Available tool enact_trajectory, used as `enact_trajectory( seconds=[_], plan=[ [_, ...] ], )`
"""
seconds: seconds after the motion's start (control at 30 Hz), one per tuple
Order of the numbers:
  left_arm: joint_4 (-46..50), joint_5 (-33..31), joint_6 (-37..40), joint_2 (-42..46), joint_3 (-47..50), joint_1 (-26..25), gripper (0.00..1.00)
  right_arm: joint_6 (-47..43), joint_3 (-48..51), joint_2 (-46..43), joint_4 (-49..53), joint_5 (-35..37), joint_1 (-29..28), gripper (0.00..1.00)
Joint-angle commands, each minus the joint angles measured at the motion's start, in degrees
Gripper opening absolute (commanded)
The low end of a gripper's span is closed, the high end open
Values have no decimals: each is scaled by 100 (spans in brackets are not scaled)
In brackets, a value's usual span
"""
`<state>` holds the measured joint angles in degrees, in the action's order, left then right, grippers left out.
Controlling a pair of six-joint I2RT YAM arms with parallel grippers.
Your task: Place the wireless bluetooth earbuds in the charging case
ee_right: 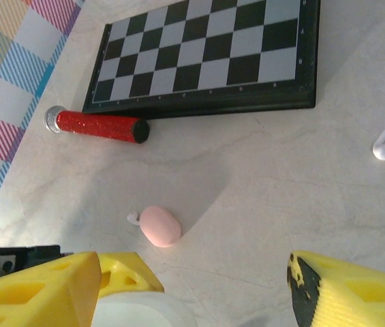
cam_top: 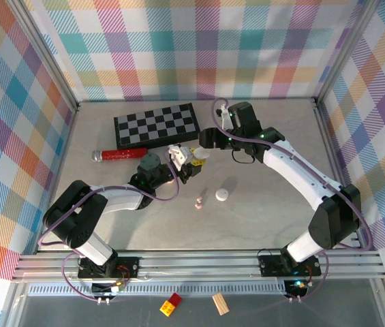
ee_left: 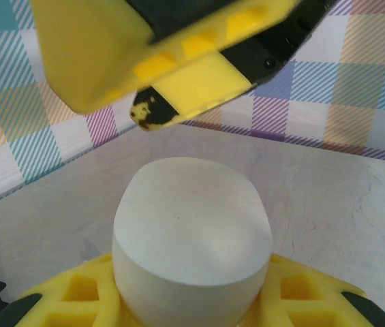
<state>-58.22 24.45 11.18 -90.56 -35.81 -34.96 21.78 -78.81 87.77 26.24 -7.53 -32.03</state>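
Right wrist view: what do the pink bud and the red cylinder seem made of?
Small pale pink earbud: probably smooth plastic, evenly coloured with a soft sheen. Red glittery cylinder: sparkling speckled coating, silvery metal-looking cap; body material unclear.

Pale marbled table, chessboard, red glitter tube, pink earbud, white earbud

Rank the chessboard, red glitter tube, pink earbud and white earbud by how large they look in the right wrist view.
1. chessboard
2. red glitter tube
3. pink earbud
4. white earbud
The pink earbud lies nearer the camera, so the last two are unsure.
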Motion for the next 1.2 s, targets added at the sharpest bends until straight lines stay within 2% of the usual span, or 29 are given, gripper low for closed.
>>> enact_trajectory(
  seconds=[0.0,0.13,0.27,0.4,0.63,0.83,1.03,1.17],
  plan=[
    [-190,-2,-150,129,-13,35,32,107,240,-364,119,-117,13,72],
    [-402,52,-276,66,-22,33,32,430,553,-638,-202,-623,166,74],
    [-594,152,-490,72,-40,33,32,1065,1067,-786,-1003,-1853,505,75],
    [-779,201,-693,92,-62,68,32,1714,1516,-758,-2065,-2789,540,74],
    [-849,314,-782,83,-135,77,32,2423,1840,-599,-3010,-3307,539,70],
    [-841,342,-810,88,-132,77,32,2469,1782,-509,-2946,-3255,536,52],
    [-780,333,-763,115,-101,77,32,2444,1781,-410,-2817,-3141,537,26],
    [-710,337,-723,118,-95,87,33,2445,1786,-401,-2841,-3085,544,19]
  ],
)
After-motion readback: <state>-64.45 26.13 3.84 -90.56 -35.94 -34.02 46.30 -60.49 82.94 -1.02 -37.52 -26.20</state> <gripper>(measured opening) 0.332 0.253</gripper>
